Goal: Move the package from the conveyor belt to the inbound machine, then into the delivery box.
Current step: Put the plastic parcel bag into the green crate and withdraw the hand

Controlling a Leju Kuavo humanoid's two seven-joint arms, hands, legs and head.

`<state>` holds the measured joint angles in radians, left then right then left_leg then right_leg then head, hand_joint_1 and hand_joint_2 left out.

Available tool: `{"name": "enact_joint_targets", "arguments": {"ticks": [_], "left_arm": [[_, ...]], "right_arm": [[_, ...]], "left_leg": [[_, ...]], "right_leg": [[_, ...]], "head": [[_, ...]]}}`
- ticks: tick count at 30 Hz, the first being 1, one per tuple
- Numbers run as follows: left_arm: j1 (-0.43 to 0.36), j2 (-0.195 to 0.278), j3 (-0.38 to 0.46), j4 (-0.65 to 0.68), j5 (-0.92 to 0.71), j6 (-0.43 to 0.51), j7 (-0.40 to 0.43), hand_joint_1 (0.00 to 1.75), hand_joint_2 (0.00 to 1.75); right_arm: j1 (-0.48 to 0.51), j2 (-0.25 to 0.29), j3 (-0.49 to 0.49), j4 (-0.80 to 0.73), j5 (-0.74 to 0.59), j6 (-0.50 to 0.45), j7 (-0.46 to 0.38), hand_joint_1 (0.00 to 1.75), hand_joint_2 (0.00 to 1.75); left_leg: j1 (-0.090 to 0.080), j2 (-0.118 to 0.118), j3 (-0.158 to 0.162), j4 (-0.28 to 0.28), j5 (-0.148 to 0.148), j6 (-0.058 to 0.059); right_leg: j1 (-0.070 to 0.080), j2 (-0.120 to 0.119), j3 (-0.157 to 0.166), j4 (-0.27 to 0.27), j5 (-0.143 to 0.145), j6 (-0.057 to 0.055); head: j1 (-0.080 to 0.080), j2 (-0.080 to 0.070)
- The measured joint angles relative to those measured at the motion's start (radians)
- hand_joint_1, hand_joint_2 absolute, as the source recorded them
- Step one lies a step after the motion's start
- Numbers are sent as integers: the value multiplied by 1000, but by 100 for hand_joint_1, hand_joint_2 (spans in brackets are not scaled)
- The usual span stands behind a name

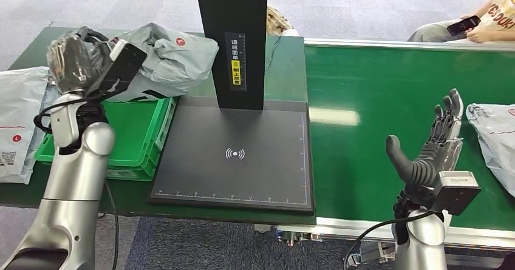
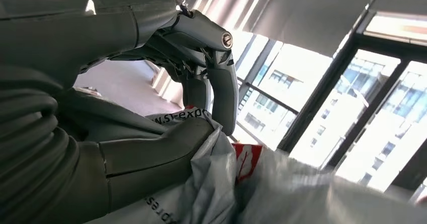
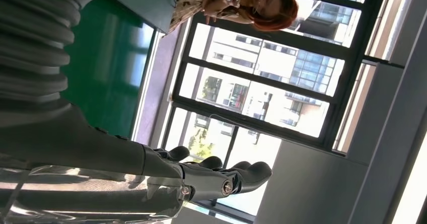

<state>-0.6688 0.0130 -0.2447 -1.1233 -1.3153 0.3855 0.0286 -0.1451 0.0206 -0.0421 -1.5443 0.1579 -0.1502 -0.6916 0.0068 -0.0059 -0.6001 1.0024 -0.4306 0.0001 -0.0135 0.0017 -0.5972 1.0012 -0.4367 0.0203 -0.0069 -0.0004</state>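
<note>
Item: grey package (image 1: 173,57), clamped in my left hand (image 1: 76,57), held over green crate (image 1: 130,139) because scanner pad (image 1: 234,155) step looks finished. My right hand (image 1: 434,145) spread, empty, above belt (image 1: 376,118), near next parcel (image 1: 495,139).

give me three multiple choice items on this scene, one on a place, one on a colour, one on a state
1. Where is the grey package that the left hand holds?
A. above the green crate
B. flat on the black scanner plate
C. on the floor

2. What colour is the conveyor belt?
A. blue
B. green
C. red

3. How is the right hand?
A. holding a package
B. pressed flat on the scanner plate
C. open, holding nothing

Answers:
1. A: the left hand holds the grey package raised over the green crate.
2. B: the conveyor belt is plain green.
3. C: the right hand stands over the belt with fingers apart and nothing in it.
</note>
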Motion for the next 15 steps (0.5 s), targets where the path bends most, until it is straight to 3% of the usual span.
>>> {"name": "enact_joint_targets", "arguments": {"ticks": [5,9,15], "left_arm": [[-36,9,62,-16,1,3,8,175,175],[-74,12,98,10,-35,-80,62,175,175],[-137,12,113,226,-83,-207,99,175,175]], "right_arm": [[17,0,-2,-20,3,-9,2,0,175],[21,0,-2,-29,16,1,9,0,175],[-6,1,-2,-22,29,16,17,0,175]], "left_leg": [[0,0,0,0,0,0],[0,0,0,0,0,0],[0,0,0,0,1,0]], "right_leg": [[0,0,0,0,0,0],[0,0,0,0,0,0],[0,0,0,0,0,0]], "head": [[0,0],[0,0],[0,0]]}}
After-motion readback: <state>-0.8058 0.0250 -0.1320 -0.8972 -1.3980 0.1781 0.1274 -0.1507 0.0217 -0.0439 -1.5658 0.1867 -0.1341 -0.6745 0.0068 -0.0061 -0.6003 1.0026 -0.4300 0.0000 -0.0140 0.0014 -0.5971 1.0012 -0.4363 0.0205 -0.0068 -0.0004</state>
